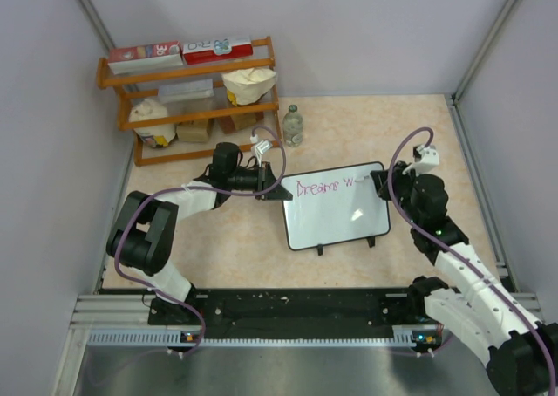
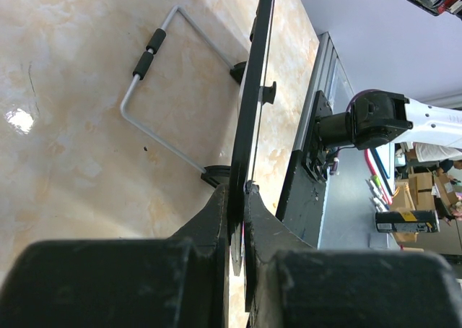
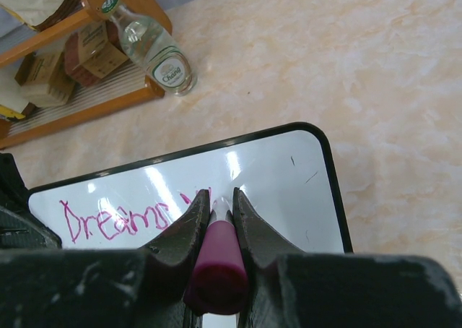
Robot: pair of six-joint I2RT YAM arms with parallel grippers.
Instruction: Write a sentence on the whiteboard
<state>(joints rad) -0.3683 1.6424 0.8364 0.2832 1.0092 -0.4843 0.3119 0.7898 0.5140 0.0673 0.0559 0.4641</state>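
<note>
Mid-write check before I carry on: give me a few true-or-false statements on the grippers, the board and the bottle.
1. The left gripper is shut on the edge of the whiteboard. True.
2. The right gripper is empty. False: it is shut on a pink marker, with the tip at the board.
3. The sentence so far shows "Dreams" and the start of a next word. True.
4. The bottle lies on the whiteboard. False: it stands upright on the table beside the wooden shelf, apart from the board.
5. The writing is blue. False: it is pink-magenta.
</note>
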